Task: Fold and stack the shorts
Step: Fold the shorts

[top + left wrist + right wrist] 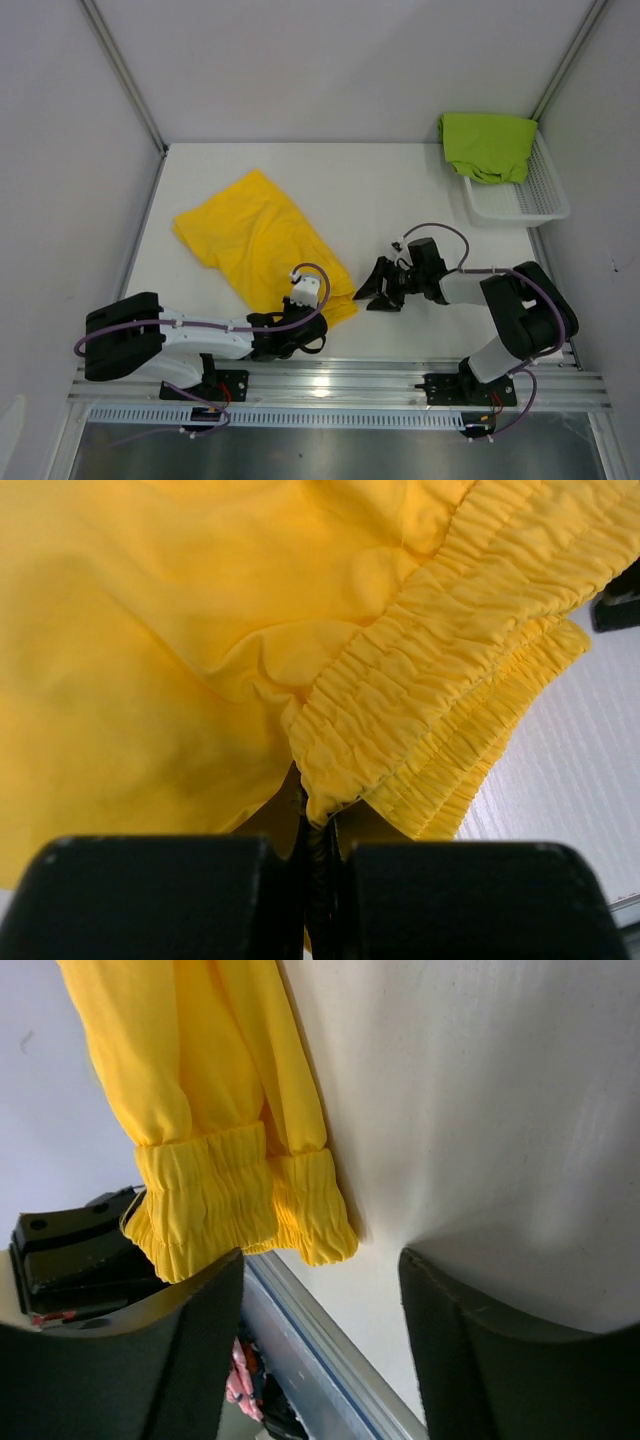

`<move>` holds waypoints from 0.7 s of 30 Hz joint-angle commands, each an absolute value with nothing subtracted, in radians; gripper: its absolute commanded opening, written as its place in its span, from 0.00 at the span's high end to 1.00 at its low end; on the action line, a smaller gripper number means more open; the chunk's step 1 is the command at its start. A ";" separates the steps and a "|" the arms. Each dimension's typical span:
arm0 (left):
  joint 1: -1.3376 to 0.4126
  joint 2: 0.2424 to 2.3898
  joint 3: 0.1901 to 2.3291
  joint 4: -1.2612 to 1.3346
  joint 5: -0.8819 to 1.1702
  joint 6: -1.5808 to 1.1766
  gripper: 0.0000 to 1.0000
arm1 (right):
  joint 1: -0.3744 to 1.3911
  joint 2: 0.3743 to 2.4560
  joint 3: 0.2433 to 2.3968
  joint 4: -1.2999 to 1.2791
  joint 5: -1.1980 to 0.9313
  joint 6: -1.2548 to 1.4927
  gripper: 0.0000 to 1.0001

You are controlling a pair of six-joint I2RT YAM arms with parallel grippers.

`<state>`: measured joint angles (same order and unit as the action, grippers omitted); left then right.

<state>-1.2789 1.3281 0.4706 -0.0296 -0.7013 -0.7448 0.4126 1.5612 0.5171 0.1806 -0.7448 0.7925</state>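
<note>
1. Two pairs of shorts are in view. The yellow shorts lie on the table, left of centre, as a rumpled strip running from far left to near right.
2. Their elastic waistband is the near-right end, doubled in layers close to the table's near edge.
3. The left gripper is clamped on the waistband's edge, with only a narrow bite of fabric between the closed fingers.
4. The right gripper sits just right of that same end. Its jaws are spread, hold nothing, and are clear of the cloth.
5. The green shorts are lying flat over the far end of the white mesh basket at far right, folded and well apart from the yellow pair.
6. Judged stage: the yellow pair is being folded and stacking has not yet begun.
7. Risks:
   - The shallow one-sided pinch may slip off the elastic if pulled.
   - Lifting by one point could let the layers part and skew the fold.
   - Closing the right gripper too low may catch a single layer only.
</note>
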 commanded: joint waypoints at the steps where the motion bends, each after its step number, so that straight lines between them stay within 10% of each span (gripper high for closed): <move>1: -1.285 1.347 0.449 -0.006 -0.673 -0.810 1.00 | 0.431 1.611 0.518 0.187 -0.724 0.782 0.37; 14: -1.285 1.312 0.425 0.044 -0.681 -0.798 1.00 | 0.489 1.710 0.584 0.195 -0.644 0.778 0.53; 21: -1.285 1.286 0.419 0.045 -0.698 -0.781 1.00 | 0.488 1.736 0.626 0.176 -0.644 0.773 0.89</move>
